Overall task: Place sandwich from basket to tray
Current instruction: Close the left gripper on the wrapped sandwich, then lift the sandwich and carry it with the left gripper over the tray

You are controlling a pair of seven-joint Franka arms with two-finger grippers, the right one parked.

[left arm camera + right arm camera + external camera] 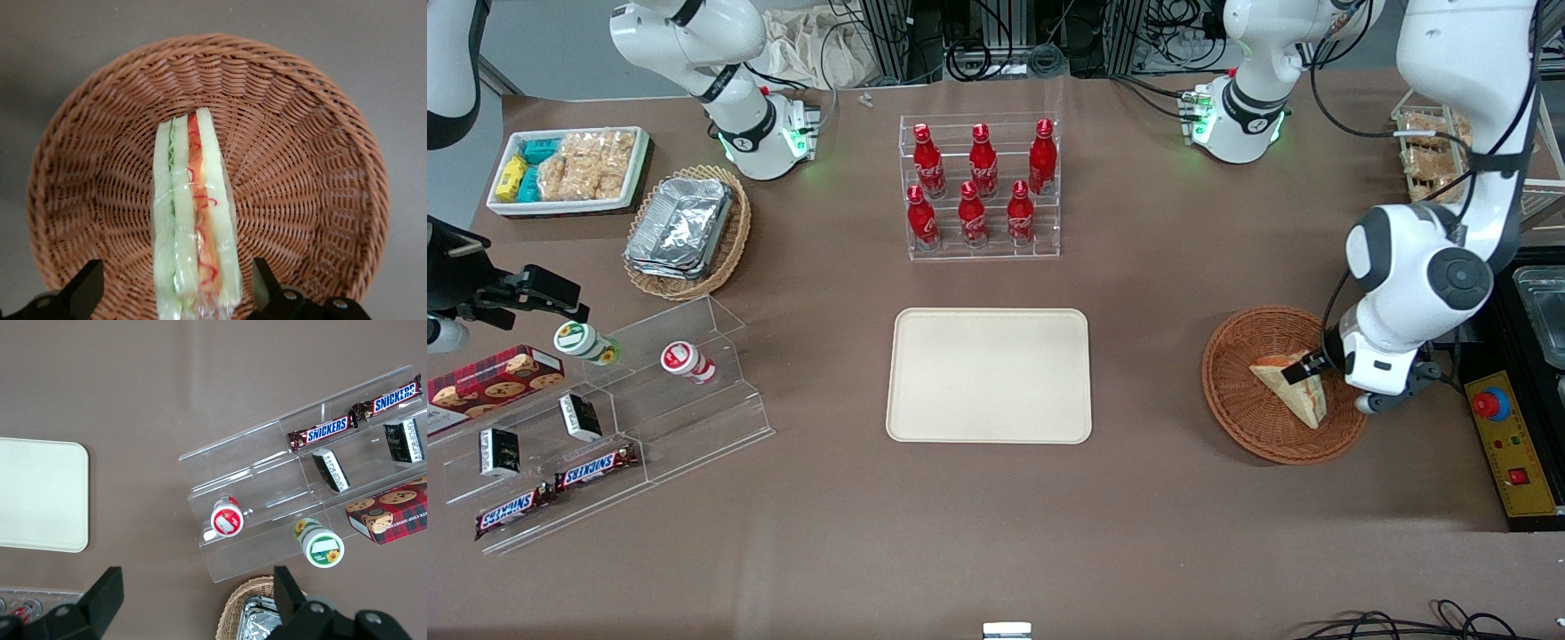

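The left arm's black two-finger gripper (177,293) hangs above the round reddish-brown woven wicker basket (1240,404), its fingers (83,287) spread wide on either side of the triangular white-bread sandwich in clear wrap (193,220) without touching it. In the wrist view only the fingers' upper parts show, and the sandwich's near end is cut off at the frame edge. From the front, the white arm covers the basket's rim at about 3 o'clock and hides the gripper's body; the sandwich (1294,387) lies in the basket near its middle. The flat cream-beige rectangular tray (989,374) lies well apart, toward 9 o'clock of the basket, bare. At the tray's 12 o'clock stands a clear acrylic rack of red bottles (980,185).
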